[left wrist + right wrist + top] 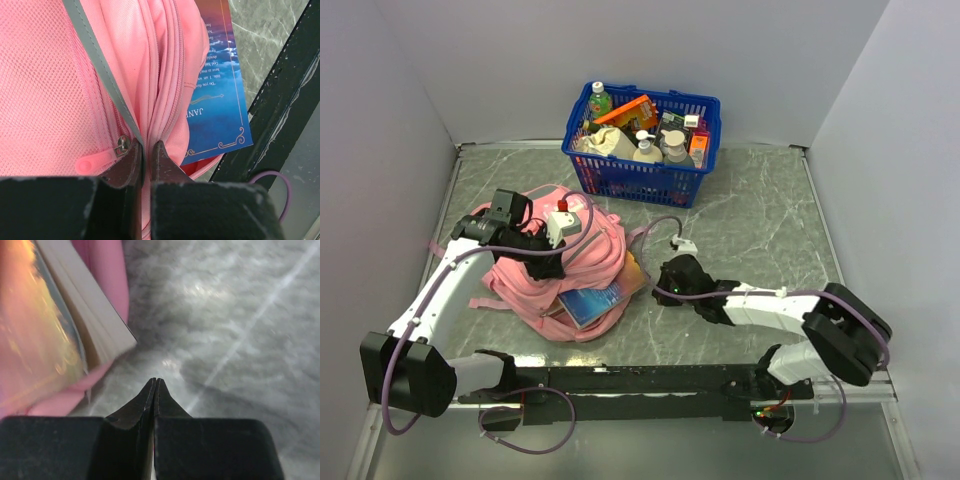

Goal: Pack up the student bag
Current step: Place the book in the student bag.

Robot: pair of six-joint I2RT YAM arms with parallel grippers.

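The student bag (588, 258) is soft and floppy; the left gripper (148, 148) apparently pinches its zip seam. The right gripper (155, 383) is closed on nothing.

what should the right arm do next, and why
Probably nudge the book deeper into the student bag: the right gripper is shut and empty beside the book's protruding corner, while the left gripper pinches the bag's fabric.

A blue basket (640, 182) crammed with bottles (677, 150) is sitting at the grey table's (760, 230) far edge; a blue book (596, 300) is lying nearer.
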